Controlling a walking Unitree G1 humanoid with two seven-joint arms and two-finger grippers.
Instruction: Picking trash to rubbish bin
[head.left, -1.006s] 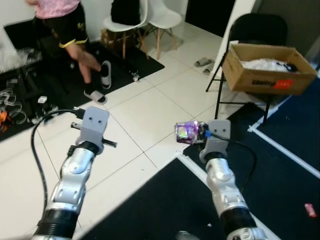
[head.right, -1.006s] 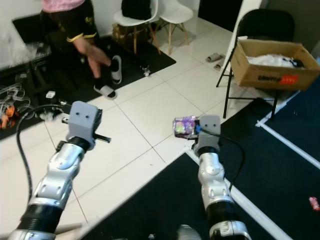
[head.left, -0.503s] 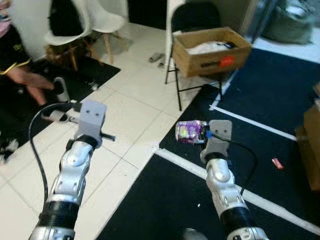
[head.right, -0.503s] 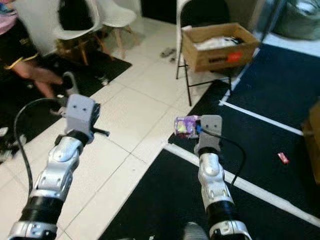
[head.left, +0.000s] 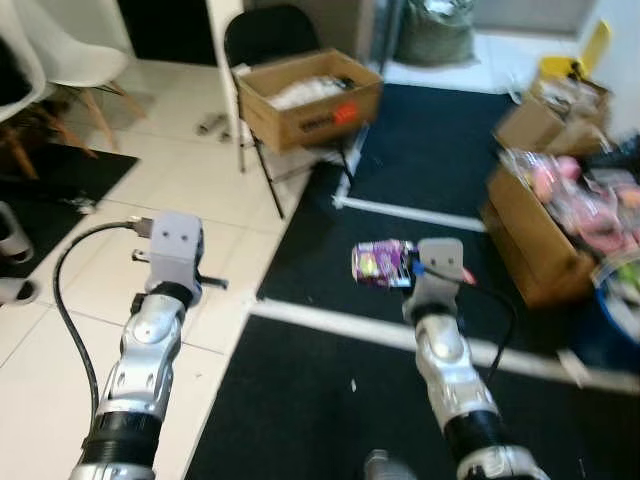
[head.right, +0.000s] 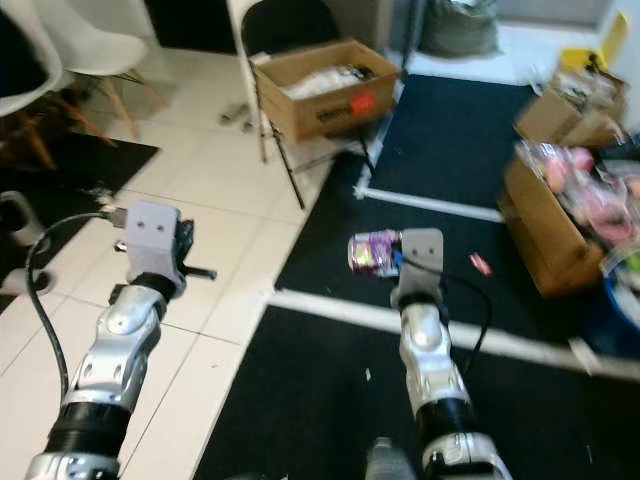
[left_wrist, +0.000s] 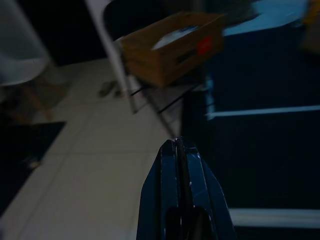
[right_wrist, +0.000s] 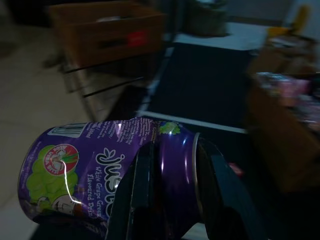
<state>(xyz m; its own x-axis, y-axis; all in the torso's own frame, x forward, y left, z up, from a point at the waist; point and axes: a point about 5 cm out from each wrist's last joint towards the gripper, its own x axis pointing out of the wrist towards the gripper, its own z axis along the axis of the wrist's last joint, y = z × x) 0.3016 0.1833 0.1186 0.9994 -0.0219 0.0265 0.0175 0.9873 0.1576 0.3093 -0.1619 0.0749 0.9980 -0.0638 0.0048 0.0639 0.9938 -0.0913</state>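
A crushed purple drink can (head.left: 383, 264) is held up in front of me over the black mat. My right gripper (right_wrist: 175, 155) is shut on it, its two black fingers (right_wrist: 142, 180) clamped over the can's dented side (right_wrist: 95, 172). My left arm (head.left: 150, 350) is raised at the left above the white tiles. The left gripper (left_wrist: 178, 145) is shut with nothing in it, its fingers pressed together.
A cardboard box (head.left: 305, 95) rests on a black folding chair (head.left: 262, 40) ahead on the left. Open cardboard boxes with pink packets (head.left: 545, 225) stand at the right, beside a blue rim (head.left: 622, 315). A small red wrapper (head.right: 480, 264) lies on the black mat (head.left: 430, 165).
The whole view has swung right: the person and white chairs slid off to the left, and the boxes on the right came into view. Both grippers stay as they were, the can still held.
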